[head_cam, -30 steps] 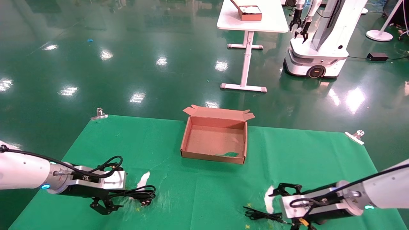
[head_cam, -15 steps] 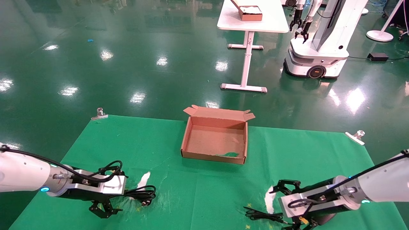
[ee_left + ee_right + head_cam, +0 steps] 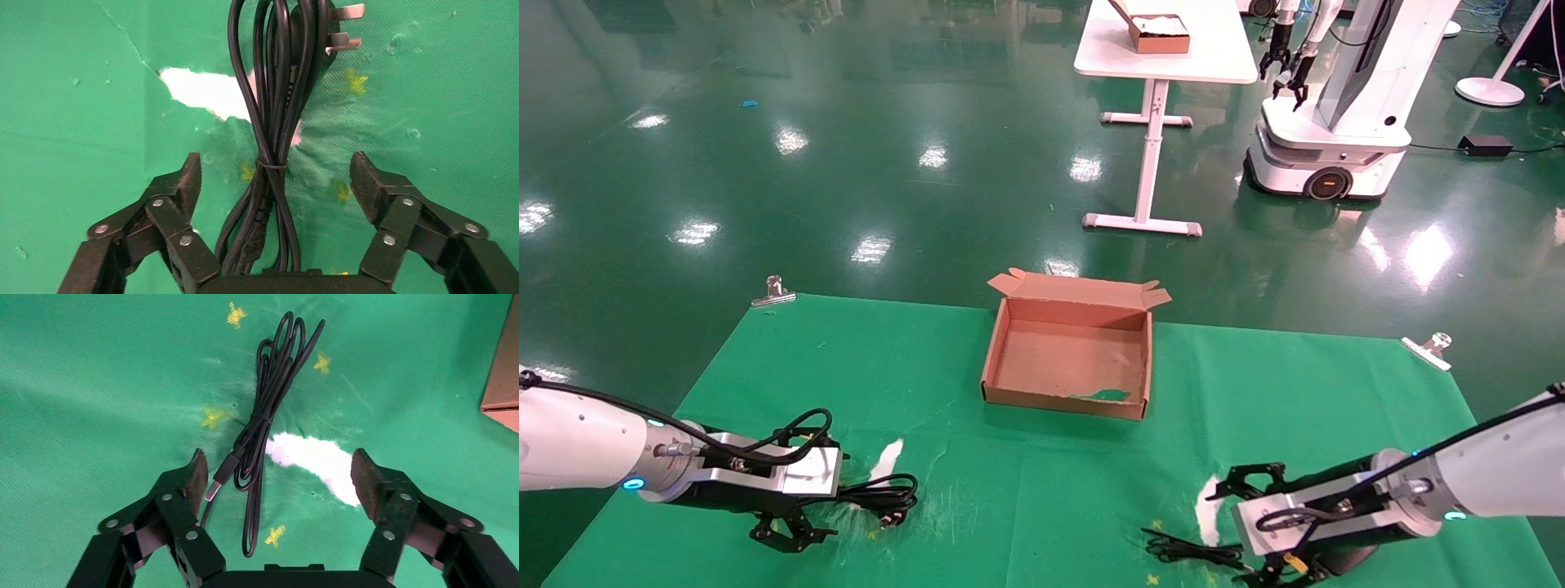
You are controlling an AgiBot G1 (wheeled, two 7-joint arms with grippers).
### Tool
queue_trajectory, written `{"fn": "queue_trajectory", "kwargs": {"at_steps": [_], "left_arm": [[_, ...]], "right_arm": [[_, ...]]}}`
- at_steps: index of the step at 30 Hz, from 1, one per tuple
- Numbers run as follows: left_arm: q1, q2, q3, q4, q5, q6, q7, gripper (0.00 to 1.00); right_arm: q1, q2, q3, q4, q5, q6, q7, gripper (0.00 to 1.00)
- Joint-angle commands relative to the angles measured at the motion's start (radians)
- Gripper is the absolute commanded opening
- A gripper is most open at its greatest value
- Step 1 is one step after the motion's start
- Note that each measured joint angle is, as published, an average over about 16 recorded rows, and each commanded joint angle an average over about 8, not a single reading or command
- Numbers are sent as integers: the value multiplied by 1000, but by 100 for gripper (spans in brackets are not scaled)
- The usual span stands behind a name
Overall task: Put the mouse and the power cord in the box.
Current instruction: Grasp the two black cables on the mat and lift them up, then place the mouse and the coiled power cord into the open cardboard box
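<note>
The shallow brown cardboard box [image 3: 1066,359] sits open mid-table, flaps on its far edge. The power cord [image 3: 878,496], a tied black bundle with a chunky plug [image 3: 330,27], lies at the near left. My left gripper [image 3: 801,527] is open and low over it, and the cord [image 3: 272,122] runs between its fingers [image 3: 186,180] without touching them. At the near right a thin black cable [image 3: 1189,549] with a USB plug [image 3: 223,474] lies on the cloth. My right gripper [image 3: 1234,531] is open around that cable [image 3: 263,416]. The mouse body is hidden.
A green cloth [image 3: 1042,506] covers the table, clipped at its far corners [image 3: 773,290] [image 3: 1430,347], with white torn patches [image 3: 887,460] [image 3: 1208,506] near each gripper. Beyond it stand a white table [image 3: 1164,49] with a small box and another robot [image 3: 1336,106].
Both arms have shifted only slightly and stay low over their cables. Neither cable nor the box has moved.
</note>
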Motion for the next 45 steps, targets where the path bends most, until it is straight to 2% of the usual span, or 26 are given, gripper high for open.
{"fn": "queue_trajectory", "kwargs": {"at_steps": [1, 35, 39, 45], "left_arm": [[1, 0, 0, -2, 0, 0, -1, 0], [5, -8, -10, -4, -15, 13, -6, 0], [-5, -27, -41, 23, -62, 49, -40, 0], [-53, -77, -156, 89, -228, 139, -147, 0]], "right_arm": [[-1, 1, 1, 3, 1, 0, 1, 0], [-1, 9, 7, 13, 11, -10, 5, 0], [13, 39, 32, 3, 47, -30, 23, 0], [97, 148, 91, -1, 127, -67, 69, 0]]}}
